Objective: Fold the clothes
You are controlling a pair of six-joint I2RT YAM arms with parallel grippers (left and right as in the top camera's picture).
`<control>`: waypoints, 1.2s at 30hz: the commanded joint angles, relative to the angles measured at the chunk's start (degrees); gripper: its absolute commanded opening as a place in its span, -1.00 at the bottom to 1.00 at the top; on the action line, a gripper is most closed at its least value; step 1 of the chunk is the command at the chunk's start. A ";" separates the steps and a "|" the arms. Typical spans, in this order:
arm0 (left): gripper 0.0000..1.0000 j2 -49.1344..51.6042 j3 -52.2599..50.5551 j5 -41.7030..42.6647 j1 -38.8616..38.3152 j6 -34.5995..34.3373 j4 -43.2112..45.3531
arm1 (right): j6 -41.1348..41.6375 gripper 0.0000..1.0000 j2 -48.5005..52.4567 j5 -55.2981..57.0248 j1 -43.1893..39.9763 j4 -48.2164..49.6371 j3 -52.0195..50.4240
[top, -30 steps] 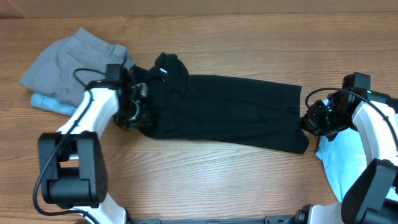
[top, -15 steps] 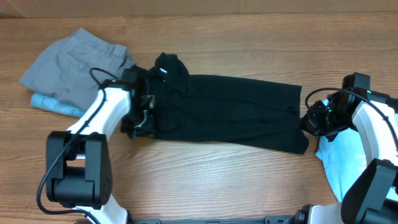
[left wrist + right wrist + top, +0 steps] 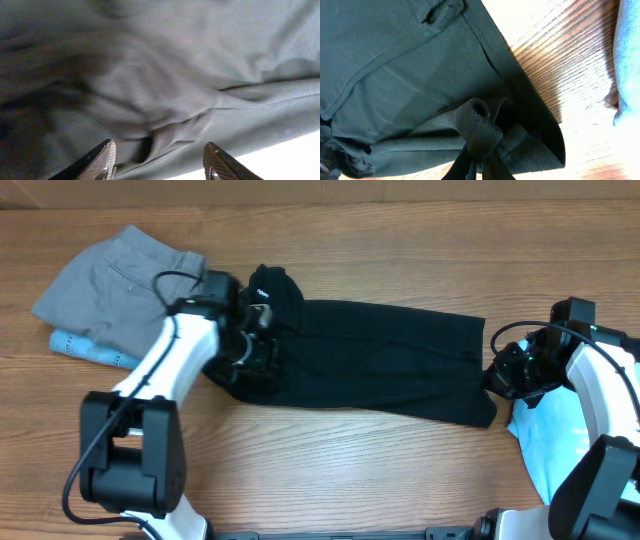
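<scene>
Right beside the grey shorts (image 3: 110, 280), the left gripper (image 3: 250, 345) hangs over the bunched waist end of the black trousers (image 3: 390, 365). Its jaws are parted and nothing is pinched (the cloth just lies loose past its fingertips), so closing there might catch only a top wrinkle and drag a lopsided fold. The trousers stretch away from the shorts across the table (image 3: 350, 480), and at their far end the right gripper (image 3: 505, 372) is clamped on a thin twist of hem, which I'd worry could slip free or tug the garment askew toward the light-blue T-shirt (image 3: 545, 442) farthest from the shorts.
</scene>
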 commanded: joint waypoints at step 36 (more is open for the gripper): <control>-0.92 3.23 8.83 -0.22 -6.58 -0.44 3.58 | 0.26 -0.89 -0.92 1.07 -0.20 -0.17 1.33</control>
